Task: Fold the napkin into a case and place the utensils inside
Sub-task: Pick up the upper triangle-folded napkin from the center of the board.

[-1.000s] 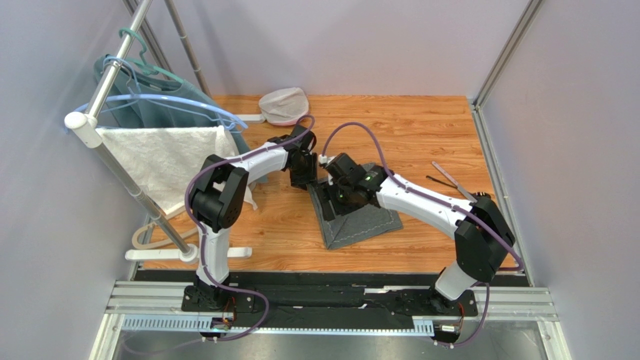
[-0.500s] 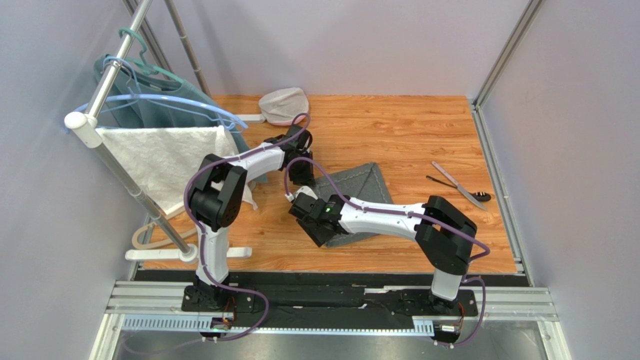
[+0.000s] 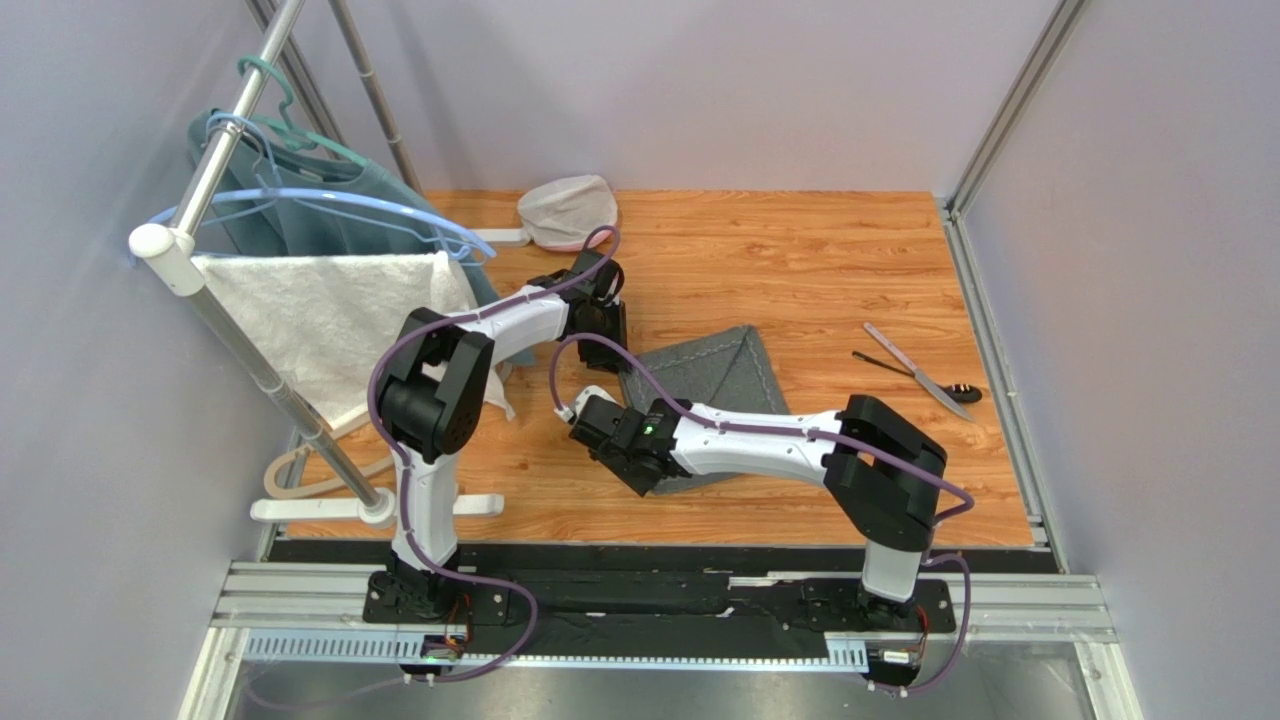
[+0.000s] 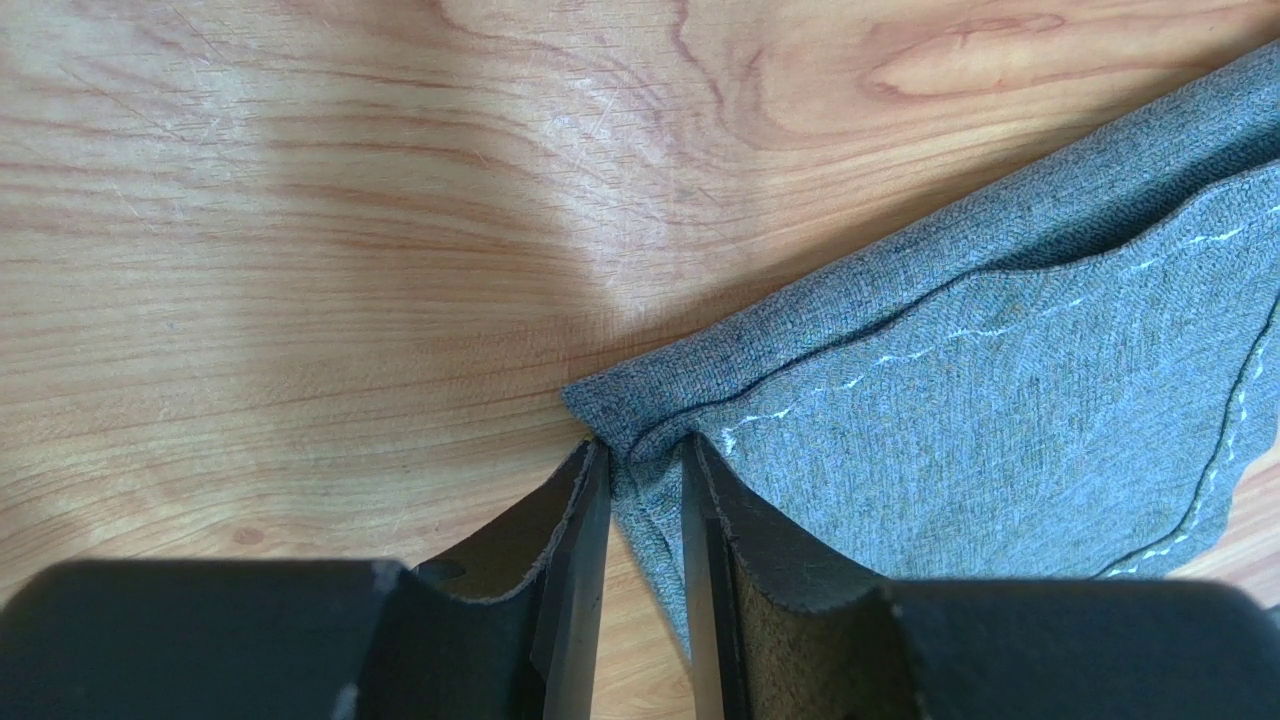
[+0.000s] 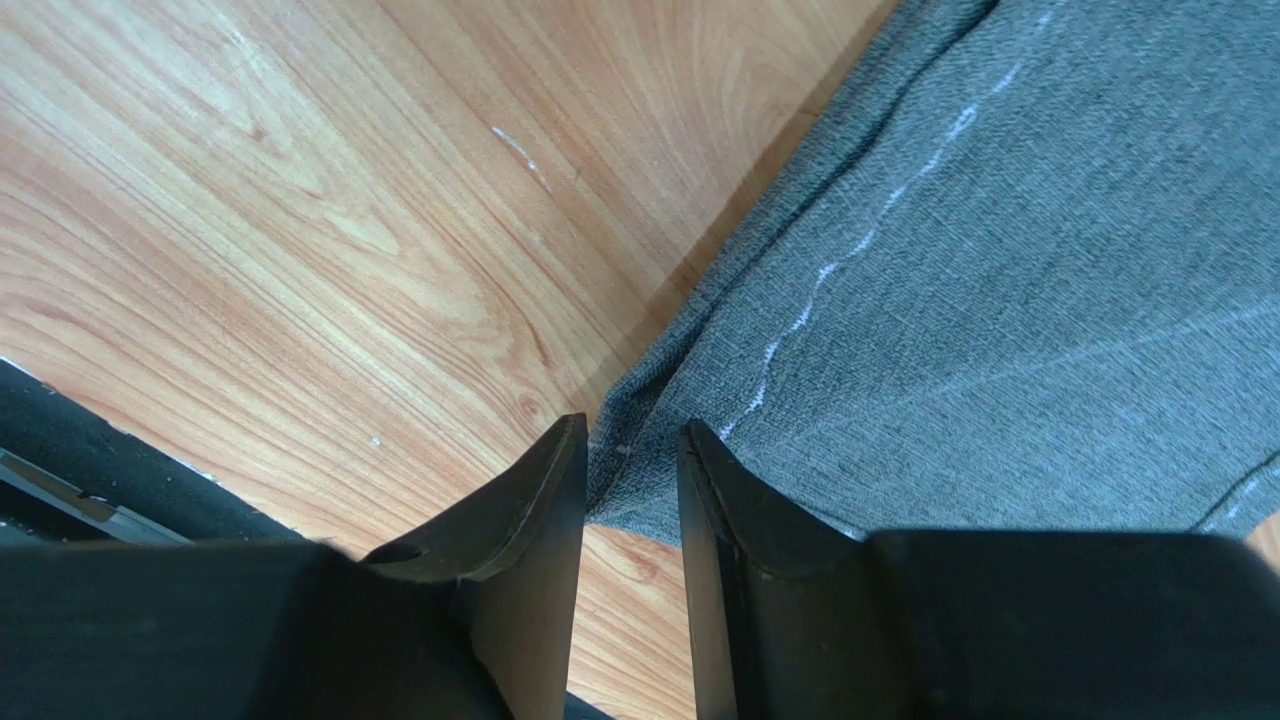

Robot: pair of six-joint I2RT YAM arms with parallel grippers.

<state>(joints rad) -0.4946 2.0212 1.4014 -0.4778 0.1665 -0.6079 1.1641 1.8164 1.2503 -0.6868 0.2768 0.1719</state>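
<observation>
Grip check, near to far. Right gripper (image 5: 631, 446) is at the near-left corner of the napkin (image 5: 1022, 270), jaws part open around the corner tip with cloth between them. Only a little fabric is in the bite, so that hold would be marginal. The right arm reaches in from the right, and its forearm lies over the napkin's near edge.

Napkin lies flat mid-table (image 3: 842, 255). Its body spreads right from both grippers.

Left gripper (image 4: 643, 458) is at the far-left corner, jaws part open around cloth. Two layers show there: a stitched flap over a lower layer, both between the jaws.

Key relation: both jaws are around the same left edge. That edge runs near-to-far and all the free cloth lies to their right. My read is that the next fold carries this edge rightward over the body. The corners need to travel together or the fold skews.

Case is not formed yet. Utensils (image 3: 911, 365) lie crossed over each other, well apart to the right near the wall, with the right arm's base closer to them.
</observation>
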